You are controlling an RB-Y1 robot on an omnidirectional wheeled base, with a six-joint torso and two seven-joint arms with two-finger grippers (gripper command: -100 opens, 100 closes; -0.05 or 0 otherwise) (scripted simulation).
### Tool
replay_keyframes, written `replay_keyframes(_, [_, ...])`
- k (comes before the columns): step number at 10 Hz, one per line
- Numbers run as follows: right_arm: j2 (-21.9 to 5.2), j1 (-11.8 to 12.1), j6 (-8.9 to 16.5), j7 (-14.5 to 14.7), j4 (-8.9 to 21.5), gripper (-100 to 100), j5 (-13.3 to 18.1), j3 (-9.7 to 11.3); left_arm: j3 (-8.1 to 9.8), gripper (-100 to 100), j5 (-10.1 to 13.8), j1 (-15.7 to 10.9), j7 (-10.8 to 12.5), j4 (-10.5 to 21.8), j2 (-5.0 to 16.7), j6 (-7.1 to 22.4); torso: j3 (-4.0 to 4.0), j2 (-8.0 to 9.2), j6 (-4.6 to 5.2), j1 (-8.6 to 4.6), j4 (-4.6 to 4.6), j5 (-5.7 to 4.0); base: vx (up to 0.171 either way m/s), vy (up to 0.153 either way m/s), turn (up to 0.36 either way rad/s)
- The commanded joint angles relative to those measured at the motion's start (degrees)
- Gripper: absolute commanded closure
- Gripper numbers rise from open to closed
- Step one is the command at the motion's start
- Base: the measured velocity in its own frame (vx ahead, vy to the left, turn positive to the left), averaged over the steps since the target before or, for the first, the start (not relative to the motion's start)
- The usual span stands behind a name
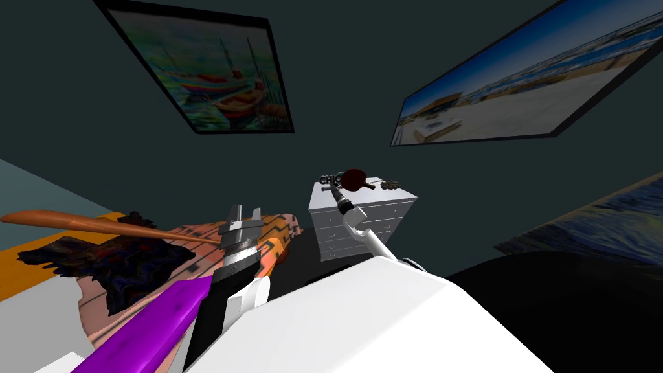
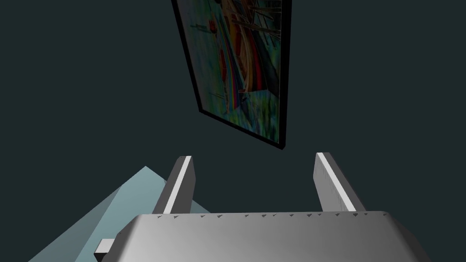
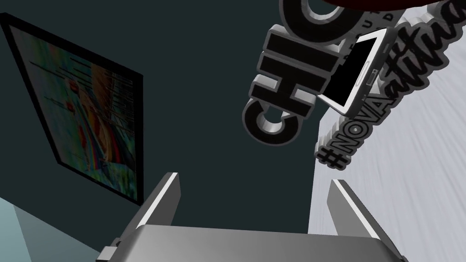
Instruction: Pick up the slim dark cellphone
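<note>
Spread wide and empty, the right gripper (image 3: 253, 178) hovers at the edge of a white dresser (image 3: 409, 182). The cellphone (image 3: 354, 75) lies ahead of its fingertips on the dresser top, apart from them, against a black letter sign (image 3: 282, 104). The drawers look shut. The left gripper (image 2: 253, 157) is spread too.

Right claw (image 3: 255, 178) open, arm stretched forward; left claw (image 2: 252, 157) open.

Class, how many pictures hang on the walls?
3: a boat painting upper left, a beach panorama upper right, a blue painting cut off at the right edge. More may be hidden.
</note>
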Motion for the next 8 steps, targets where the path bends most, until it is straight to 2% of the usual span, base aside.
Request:
replay_keyframes(1, [0.0,-0.5,0.2,0.2,0.6,-100,-2.9,0.0,0.0,0,0.0,0.0,0.0,0.0,0.0,0.0,0.0,0.0,0.0,0.0,0.0,0.0,0.047,-0.03,-0.039])
replay_keyframes(8, [-0.6,-2.3,1.4,2.4,3.8,-100,-14.6,0.6,0.0,0,0.0,0.0,0.0,0.0,0.0,0.0,-0.06,-0.09,-0.01,-0.02,-0.03,-0.01,0.061,-0.031,-0.055])
